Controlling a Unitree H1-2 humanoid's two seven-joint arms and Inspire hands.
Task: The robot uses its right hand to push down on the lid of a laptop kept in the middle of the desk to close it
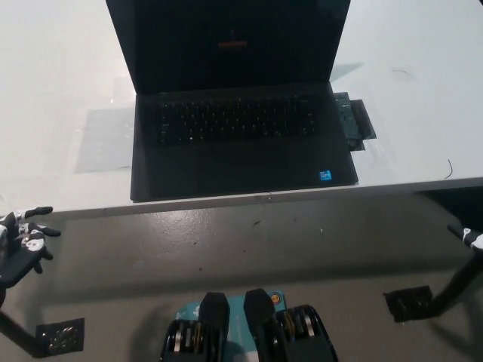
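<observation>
A black laptop [241,128] stands open in the middle of the white desk [53,90]. Its dark screen [230,41] is upright at the top of the head view and its keyboard faces me. My left hand [21,243] hangs at the lower left, below the desk's front edge, with its fingers spread and nothing in them. Only the tip of my right hand [466,237] shows at the right edge, low and far from the laptop; I cannot see how its fingers stand.
A small black tape patch [355,124] lies on the desk beside the laptop's right side. A clear taped rectangle [106,139] marks the desk left of the laptop. Below the desk's front edge lies grey floor [249,249] with dark table feet [411,302] at the lower corners.
</observation>
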